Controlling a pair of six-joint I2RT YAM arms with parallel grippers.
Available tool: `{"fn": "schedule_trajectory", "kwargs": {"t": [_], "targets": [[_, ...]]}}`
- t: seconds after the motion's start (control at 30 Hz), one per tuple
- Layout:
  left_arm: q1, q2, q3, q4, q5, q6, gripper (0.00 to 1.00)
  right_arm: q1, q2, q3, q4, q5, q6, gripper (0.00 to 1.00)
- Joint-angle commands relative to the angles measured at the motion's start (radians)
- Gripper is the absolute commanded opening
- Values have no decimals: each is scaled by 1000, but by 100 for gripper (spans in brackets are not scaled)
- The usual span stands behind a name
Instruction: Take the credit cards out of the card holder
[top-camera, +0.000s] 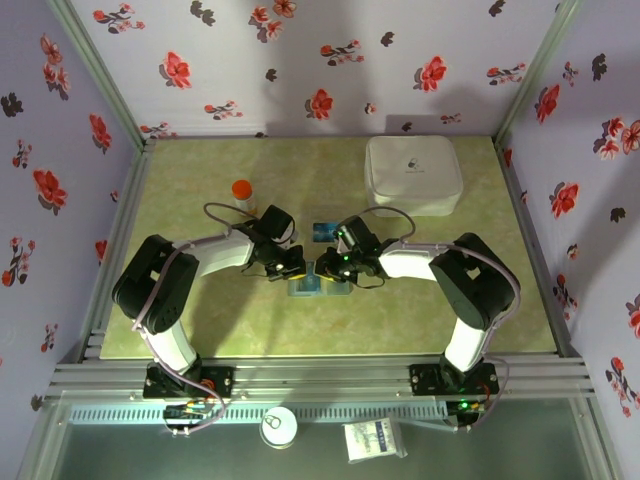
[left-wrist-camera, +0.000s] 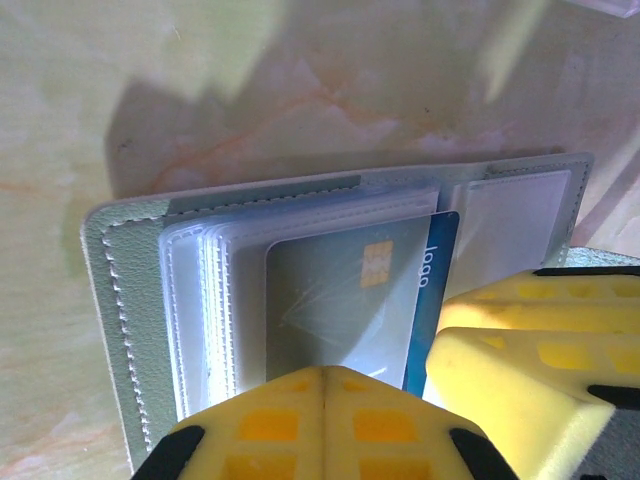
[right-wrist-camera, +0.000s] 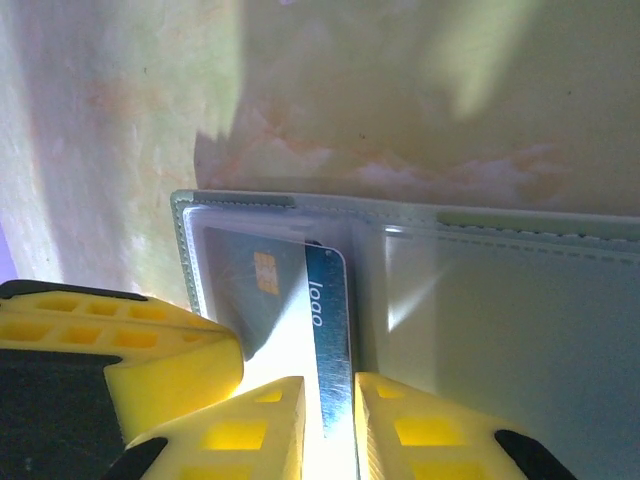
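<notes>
The card holder (top-camera: 318, 288) is lying open and flat on the counter (top-camera: 200, 330), near the middle and between the two arms, with both hands crowding in over it. Seen from the left wrist, the left hand (left-wrist-camera: 325, 385) is sitting with its two yellow fingers pressed together, no gap showing between them, and its tips are lying over the clear sleeves (left-wrist-camera: 205, 300) of the holder; whether they are pinching any plastic I cannot tell. A blue card (right-wrist-camera: 330, 300) with a gold chip is sitting partly inside one sleeve, and a bare strip of it with white lettering is sticking out past the sleeve's edge. The right hand (right-wrist-camera: 330, 390) is standing narrowed to a slit, with that bare strip filling the gap and both fingers appearing to touch it. In the top view a loose teal card (top-camera: 323, 232) is lying on the counter just beyond the holder, apart from it. A white case (top-camera: 413, 175) is resting towards the far right, and an orange-capped bottle (top-camera: 242, 193) is standing upright at the far left of the arms.
</notes>
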Motion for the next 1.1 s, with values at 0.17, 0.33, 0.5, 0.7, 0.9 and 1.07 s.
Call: {"fn": "schedule_trajectory", "kwargs": {"t": [0.17,0.33,0.5,0.7,0.9,1.07], "targets": [[-2,12,-1,-20,0,18,0,-13,28,-22,57,-29,23,19],[-2,12,-2,-20,-2,18,0,-14,42,-29,72,-35,26,19],[-2,-9,-1,-22,-4,14,0,-16,37,-37,66,-29,25,19],[-2,-74,12,-43,-27,12,0,-18,-4,-28,11,-5,2,19],[-2,-78,16,-79,-57,31,0,-18,-29,-21,-15,7,-6,19],[-2,-32,11,-80,-48,32,0,-18,-50,-18,-34,19,-12,19]]}}
